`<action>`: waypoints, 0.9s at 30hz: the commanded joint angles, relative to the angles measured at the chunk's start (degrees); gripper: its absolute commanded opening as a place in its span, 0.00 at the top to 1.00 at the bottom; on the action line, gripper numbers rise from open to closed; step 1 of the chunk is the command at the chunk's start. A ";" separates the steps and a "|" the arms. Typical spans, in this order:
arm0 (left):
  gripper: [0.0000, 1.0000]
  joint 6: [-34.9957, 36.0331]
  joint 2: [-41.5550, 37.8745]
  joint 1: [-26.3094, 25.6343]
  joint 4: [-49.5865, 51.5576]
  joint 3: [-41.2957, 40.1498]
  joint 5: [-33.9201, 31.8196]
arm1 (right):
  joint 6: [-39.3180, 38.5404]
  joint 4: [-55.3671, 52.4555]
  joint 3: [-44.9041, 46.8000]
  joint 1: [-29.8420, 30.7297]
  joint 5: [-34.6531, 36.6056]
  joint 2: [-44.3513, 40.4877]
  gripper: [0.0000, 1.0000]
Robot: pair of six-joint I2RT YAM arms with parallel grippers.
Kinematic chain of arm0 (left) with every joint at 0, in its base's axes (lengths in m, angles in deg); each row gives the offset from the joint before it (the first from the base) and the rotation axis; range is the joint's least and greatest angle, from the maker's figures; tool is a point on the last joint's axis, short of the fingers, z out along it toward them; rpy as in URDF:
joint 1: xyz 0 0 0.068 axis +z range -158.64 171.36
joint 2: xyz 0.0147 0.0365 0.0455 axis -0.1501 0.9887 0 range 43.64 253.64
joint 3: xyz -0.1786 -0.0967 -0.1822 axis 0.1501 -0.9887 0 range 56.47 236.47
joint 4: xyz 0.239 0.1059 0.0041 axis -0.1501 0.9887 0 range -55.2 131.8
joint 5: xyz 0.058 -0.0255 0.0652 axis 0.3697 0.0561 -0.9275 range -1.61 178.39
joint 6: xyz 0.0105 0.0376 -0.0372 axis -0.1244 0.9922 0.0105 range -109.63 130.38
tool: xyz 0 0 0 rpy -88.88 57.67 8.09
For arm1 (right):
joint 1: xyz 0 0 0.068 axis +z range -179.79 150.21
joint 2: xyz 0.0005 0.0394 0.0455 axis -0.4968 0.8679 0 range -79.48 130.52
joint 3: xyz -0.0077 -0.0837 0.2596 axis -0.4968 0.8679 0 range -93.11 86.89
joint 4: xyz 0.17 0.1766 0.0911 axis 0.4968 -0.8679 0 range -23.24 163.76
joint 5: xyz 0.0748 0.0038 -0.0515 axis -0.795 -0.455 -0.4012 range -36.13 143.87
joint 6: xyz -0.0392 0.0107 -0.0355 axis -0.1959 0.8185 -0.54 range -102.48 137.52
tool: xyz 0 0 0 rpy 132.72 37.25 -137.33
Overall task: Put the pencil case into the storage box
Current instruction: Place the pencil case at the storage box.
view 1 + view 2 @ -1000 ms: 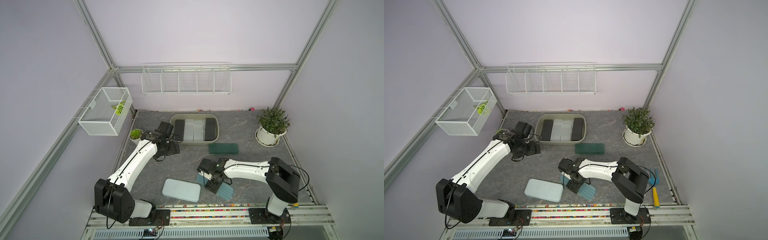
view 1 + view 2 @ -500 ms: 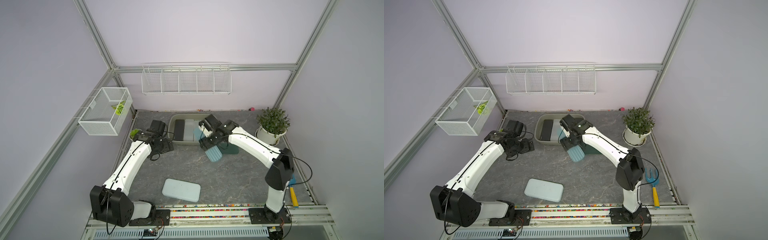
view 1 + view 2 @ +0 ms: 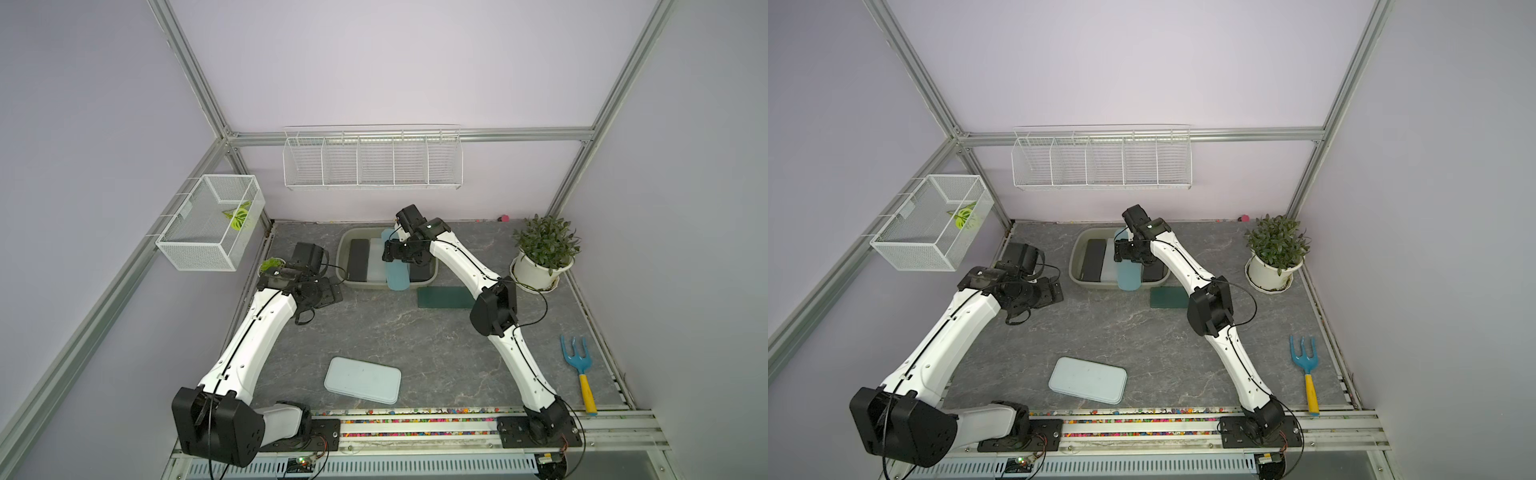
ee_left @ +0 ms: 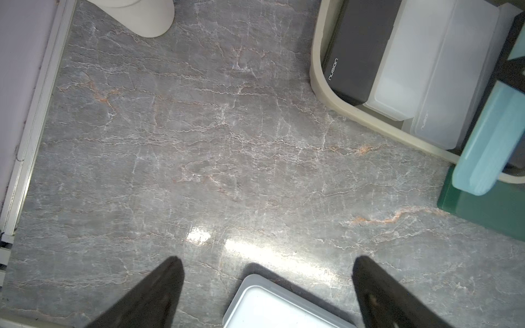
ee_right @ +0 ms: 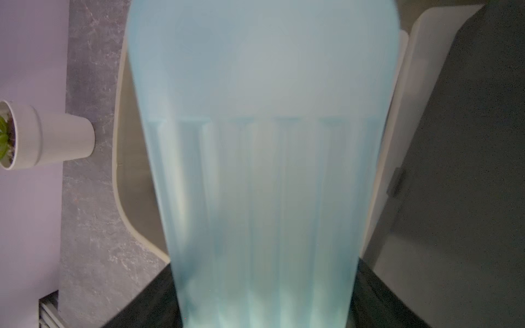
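My right gripper (image 3: 401, 253) (image 5: 262, 284) is shut on a light blue pencil case (image 3: 397, 274) (image 3: 1128, 276) (image 5: 261, 142), held lengthwise above the storage box (image 3: 340, 257) (image 3: 1073, 259), an olive-beige tub at the back of the table. The case's near end reaches over the box's front rim. Inside the box lie a black case (image 3: 359, 264), a translucent white case (image 3: 376, 262) and another dark case (image 3: 420, 272). My left gripper (image 3: 328, 293) (image 4: 267, 261) hangs open and empty over bare table left of the box.
A dark green case (image 3: 442, 297) lies just in front of the box. A pale blue flat lid (image 3: 363, 380) lies near the front edge. A potted plant (image 3: 540, 270), a small pot (image 3: 270, 264) and a blue garden fork (image 3: 577, 365) stand around the sides.
The right arm has carried the light blue case from the front of the table back to above the box. The left arm has drawn back a little to the left.
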 commanded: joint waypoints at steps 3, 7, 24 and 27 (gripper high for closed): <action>0.03 0.92 -0.63 0.59 -0.55 -0.67 -0.19 | 5.12 9.60 -7.97 0.02 -1.09 3.60 0.38; 0.03 1.03 -0.49 0.70 -0.61 -0.92 0.16 | 6.96 11.67 -7.48 -0.05 1.46 5.19 0.39; 0.03 1.77 1.13 1.01 -0.07 -0.39 -0.03 | 4.81 4.18 -9.24 -1.09 8.69 10.04 0.34; 0.03 1.90 1.19 1.07 0.28 -0.43 -0.26 | 3.75 3.37 -9.22 -1.37 9.70 9.79 0.27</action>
